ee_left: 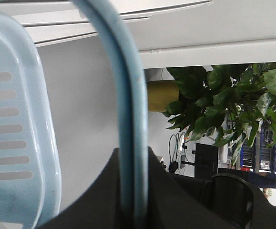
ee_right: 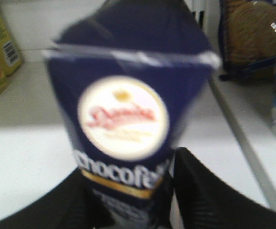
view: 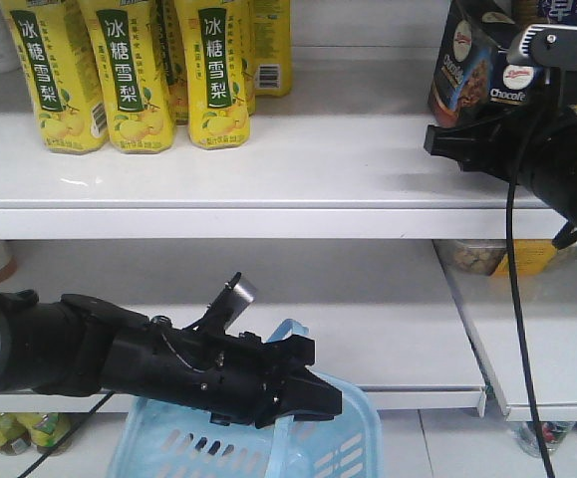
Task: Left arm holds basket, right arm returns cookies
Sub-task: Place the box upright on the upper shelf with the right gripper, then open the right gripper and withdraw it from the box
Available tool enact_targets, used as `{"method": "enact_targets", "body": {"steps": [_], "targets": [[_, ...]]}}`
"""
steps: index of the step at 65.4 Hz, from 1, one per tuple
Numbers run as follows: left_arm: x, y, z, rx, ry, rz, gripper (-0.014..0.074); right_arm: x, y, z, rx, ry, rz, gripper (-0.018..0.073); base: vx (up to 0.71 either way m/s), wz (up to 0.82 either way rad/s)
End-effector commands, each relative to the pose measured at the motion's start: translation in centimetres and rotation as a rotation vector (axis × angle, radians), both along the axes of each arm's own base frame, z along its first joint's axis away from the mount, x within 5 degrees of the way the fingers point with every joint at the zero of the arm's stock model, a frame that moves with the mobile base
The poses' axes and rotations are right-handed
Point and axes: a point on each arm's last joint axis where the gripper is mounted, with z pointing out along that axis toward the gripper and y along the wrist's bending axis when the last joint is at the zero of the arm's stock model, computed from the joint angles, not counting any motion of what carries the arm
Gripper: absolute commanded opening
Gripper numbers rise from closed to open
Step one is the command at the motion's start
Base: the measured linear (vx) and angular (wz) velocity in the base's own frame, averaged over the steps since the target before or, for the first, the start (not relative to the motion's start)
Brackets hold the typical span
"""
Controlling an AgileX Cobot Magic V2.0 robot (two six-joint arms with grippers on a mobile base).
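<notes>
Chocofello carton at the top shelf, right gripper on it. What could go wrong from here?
1. The Chocofello carton sits gripped only at its lower end between the right gripper's fingers, so it could pivot or slip when it touches the shelf.
2. Packaged biscuits stand close beside it; pushing in may knock them.
3. The basket handle hangs on the left gripper; a jolt could swing the basket.
</notes>
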Motion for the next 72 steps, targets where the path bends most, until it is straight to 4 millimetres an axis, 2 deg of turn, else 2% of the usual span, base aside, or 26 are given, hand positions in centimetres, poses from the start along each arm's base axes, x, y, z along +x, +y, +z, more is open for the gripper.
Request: {"method": "enact_targets", "body": {"steps": [1, 10, 27, 41, 47, 55, 64, 72], "targets": [[0.3, -0.2, 2.4, -0.063, -0.089, -0.007, -0.0006, -0.5, 0.0, 1.7, 0.027, -0.046, 0.021, 0.0424, 0.00, 0.00], [0.3, -0.2, 2.4, -0.063, -0.089, -0.007, -0.0006, -1.3, -0.1, 2.7, 0.055, -0.073, 0.027, 0.0492, 0.00, 0.00], [0.3, -0.2, 2.4, -0.063, -0.089, -0.007, -0.0006, -3.6, -0.7, 5.1, 0.093, -0.140, 0.052, 0.0503, 0.00, 0.00], [0.3, -0.2, 2.4, -0.063, -0.089, -0.007, -0.0006, -7.1, -1.3, 7.9, 0.089, -0.236, 0.122, 0.0502, 0.00, 0.00], [0.3, -0.2, 2.4, -0.063, -0.089, -0.007, -0.0006, -9.2, -2.0, 8.6, 0.087, -0.286, 0.133, 0.0500, 0.00, 0.00], [0.3, -0.2, 2.4, -0.063, -0.089, -0.007, -0.0006, -11.9, -3.0, 8.3, 0.086, -0.322, 0.132, 0.0493, 0.00, 0.00], [0.3, -0.2, 2.4, -0.063, -0.089, -0.007, -0.0006, -15.5, -4.3, 6.8, 0.086, -0.356, 0.131, 0.0490, 0.00, 0.00], [0.3, -0.2, 2.4, -0.063, -0.089, -0.007, -0.0006, -18.6, -5.4, 5.0, -0.007, -0.404, 0.134, 0.0490, 0.00, 0.00]]}}
